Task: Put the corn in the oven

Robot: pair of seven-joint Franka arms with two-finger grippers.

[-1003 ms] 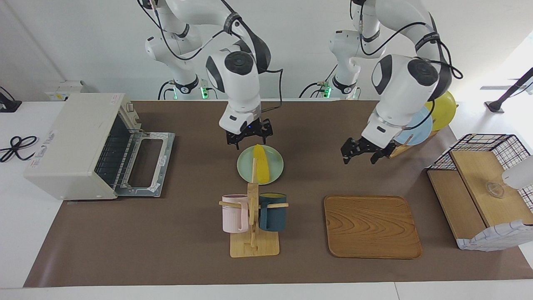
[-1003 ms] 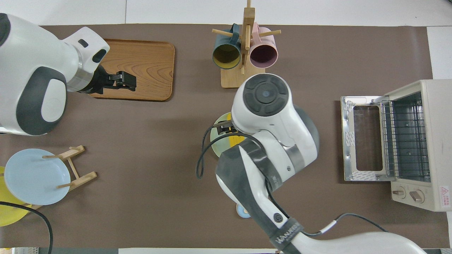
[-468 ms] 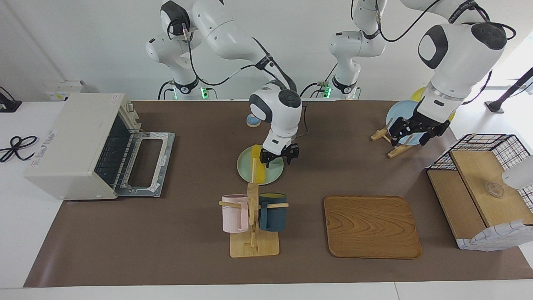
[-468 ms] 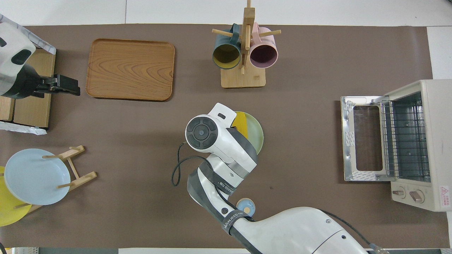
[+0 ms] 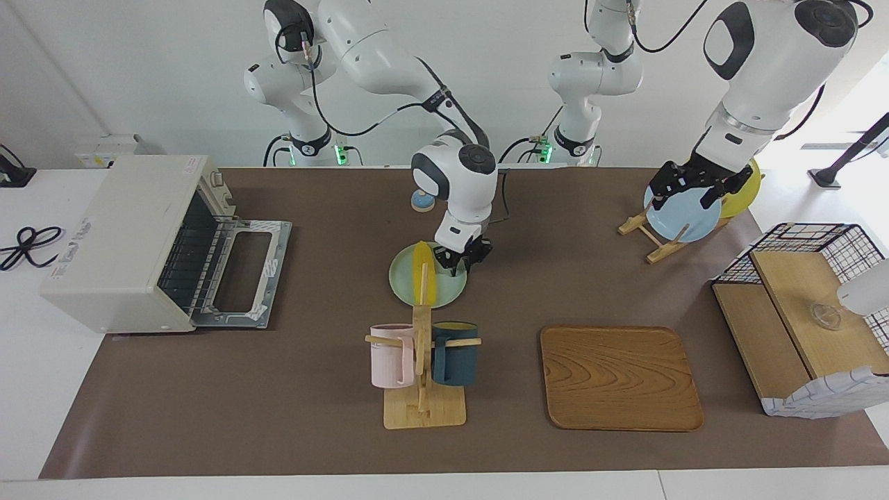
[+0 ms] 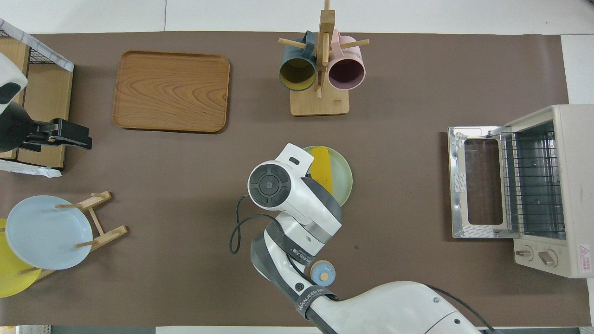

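**Right gripper down at the corn on the green plate, oven door open**

Facing view: the corn (image 5: 421,273) lies on a pale green plate (image 5: 403,285), just nearer to the robots than the mug rack (image 5: 422,361) that carries a pink mug (image 5: 391,355) and a dark blue mug (image 5: 455,353). The right gripper (image 5: 458,262) is down at the plate, right beside the corn on the side toward the left arm's end; whether its fingers clench the cob or only touch the plate cannot be told from here. The oven (image 5: 132,243) stands well apart from the plate, at the right arm's end of the table, its door (image 5: 243,272) dropped flat toward the plate. The left gripper (image 5: 687,186) hangs high up, in line with a blue plate (image 5: 684,221) standing in a wooden plate stand, its fingers spread and holding nothing. A wooden tray (image 5: 620,378) lies beside the mug rack, toward the left arm's end.

Overhead view: the corn (image 6: 322,168) lies along the green plate (image 6: 343,174), partly hidden by the right arm's wrist, which also hides the right gripper. The oven (image 6: 533,185) shows its wire rack through the open front, with nothing on the rack. The left gripper (image 6: 74,134) hangs over the edge of a wire-and-wood basket (image 6: 39,88), well apart from the green plate. A small blue round object (image 6: 322,272) lies nearer to the robots than the green plate.
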